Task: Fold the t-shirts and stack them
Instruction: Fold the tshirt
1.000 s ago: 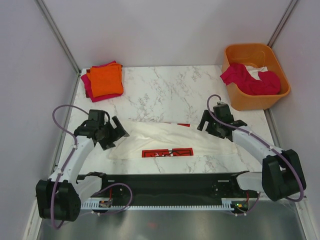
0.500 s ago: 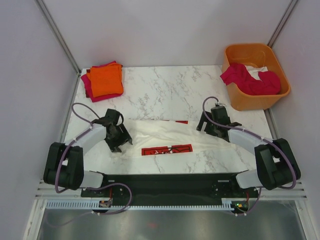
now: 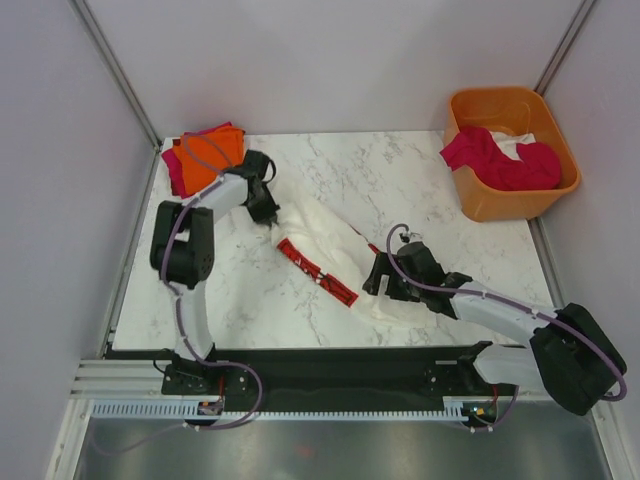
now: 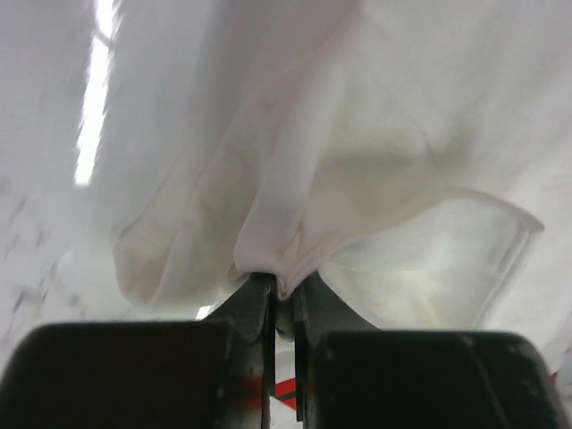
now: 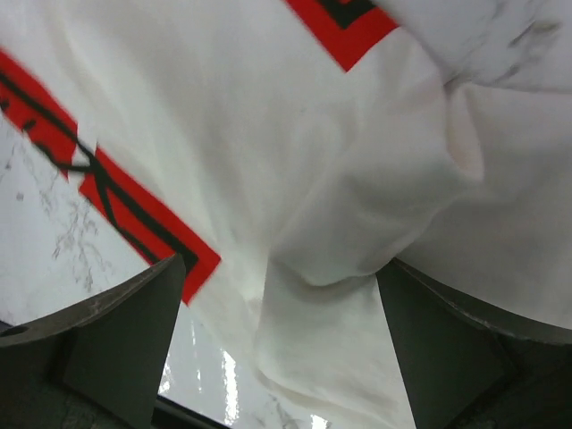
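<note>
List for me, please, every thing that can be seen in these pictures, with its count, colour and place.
white t-shirt: one, white with a red logo panel, stretched slantwise across the middle of the table between the two hands
orange t-shirt: one, orange, folded, far left corner, on top of the pile
magenta-red t-shirt: one, magenta-red, folded, under the orange one
tub: one, orange, far right corner
magenta-red cloth: one heap, inside the tub
white cloth: one, inside the tub, partly hidden
table: one, white marble pattern
left hand: shut on the shirt's far end
right hand: fingers apart, at the shirt's near end
</note>
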